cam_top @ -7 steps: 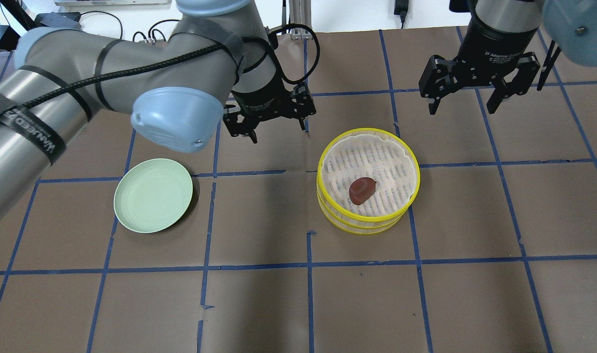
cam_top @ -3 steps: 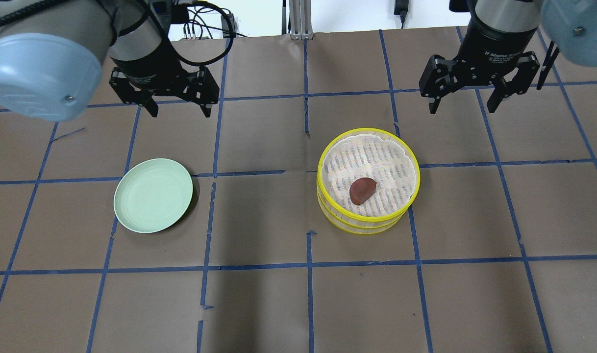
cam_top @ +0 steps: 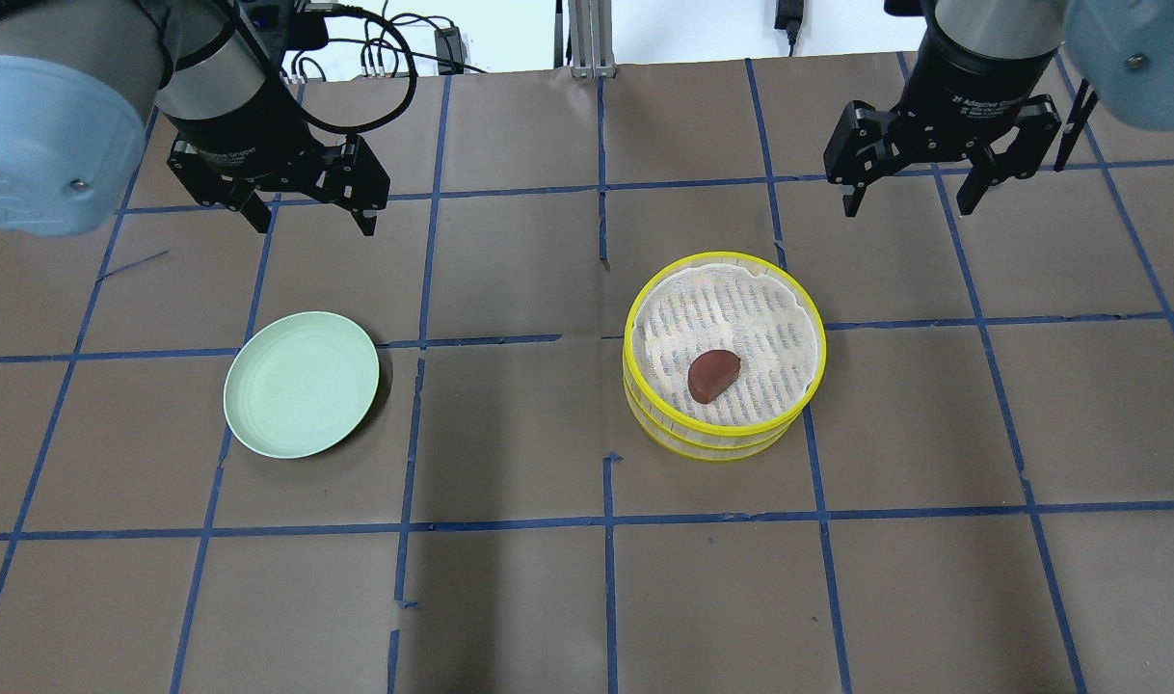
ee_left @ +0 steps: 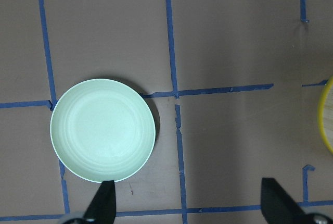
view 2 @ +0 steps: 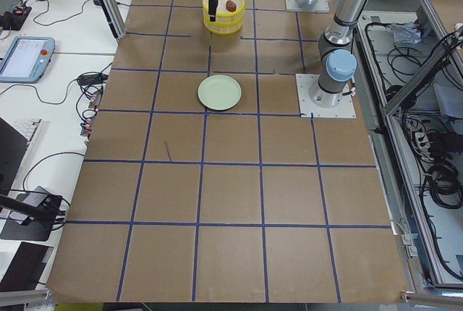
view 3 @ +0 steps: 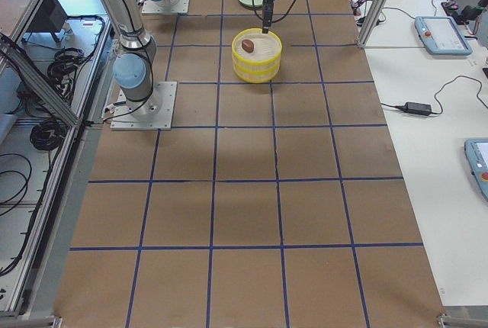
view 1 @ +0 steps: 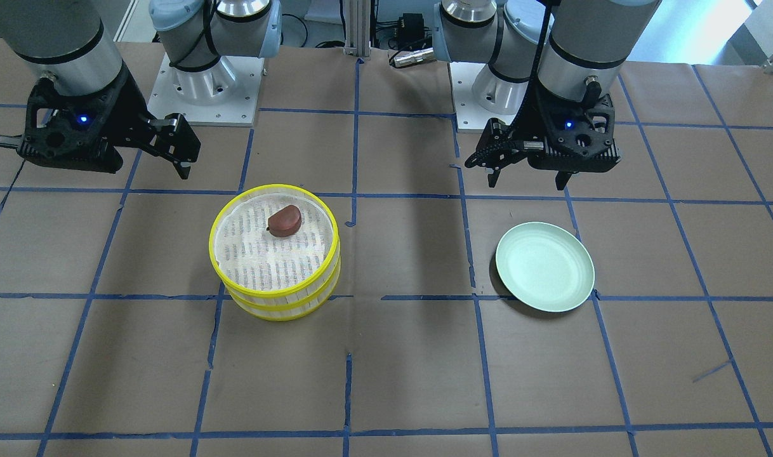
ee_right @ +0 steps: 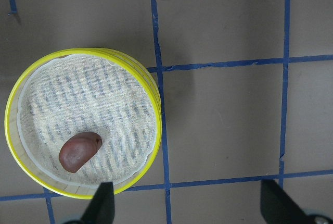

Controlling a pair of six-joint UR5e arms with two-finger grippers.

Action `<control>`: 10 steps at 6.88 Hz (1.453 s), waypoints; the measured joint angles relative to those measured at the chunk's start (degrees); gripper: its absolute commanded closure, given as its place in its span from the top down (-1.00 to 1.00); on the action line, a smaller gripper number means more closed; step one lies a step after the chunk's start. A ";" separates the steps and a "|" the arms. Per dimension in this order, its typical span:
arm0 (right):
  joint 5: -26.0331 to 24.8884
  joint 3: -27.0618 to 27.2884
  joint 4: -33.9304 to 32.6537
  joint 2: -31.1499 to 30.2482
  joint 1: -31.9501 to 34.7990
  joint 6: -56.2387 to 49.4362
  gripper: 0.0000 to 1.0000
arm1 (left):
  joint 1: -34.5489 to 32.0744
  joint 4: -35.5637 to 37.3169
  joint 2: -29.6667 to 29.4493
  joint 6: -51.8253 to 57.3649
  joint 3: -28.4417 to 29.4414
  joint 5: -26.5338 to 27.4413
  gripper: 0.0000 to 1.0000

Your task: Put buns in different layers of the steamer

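A: What is shown better from the front than from overhead?

B: The pale slatted walls of the upper tray (view 1: pixel 273 186) and lower tray (view 1: pixel 278 310), stacked.

A: The bun?

B: The reddish-brown bun (view 1: pixel 285 220), thick and flat on one side, is laid on the upper liner (view 1: pixel 259 254), midway between the counter's (view 1: pixel 393 368) robot-side and operator-side edges. The left hand (cam_top: pixel 313 227) and right hand (cam_top: pixel 907 212) are held with fingers spread.

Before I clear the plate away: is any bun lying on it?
No, the green plate holds nothing; the reddish-brown bun sits in the top steamer tray.

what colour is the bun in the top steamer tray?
Reddish-brown bun, plain with no pattern; it shows best in the right wrist view.
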 measured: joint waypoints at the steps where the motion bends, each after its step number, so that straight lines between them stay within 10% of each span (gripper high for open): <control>1: 0.08 0.12 -0.03 -0.04 0.02 0.01 1.00 | 0.06 0.04 0.02 0.05 -0.06 -0.01 0.99; 10: 0.16 0.30 -0.04 -0.07 0.08 0.01 1.00 | -0.06 -0.75 -0.67 -1.03 0.01 -0.68 1.00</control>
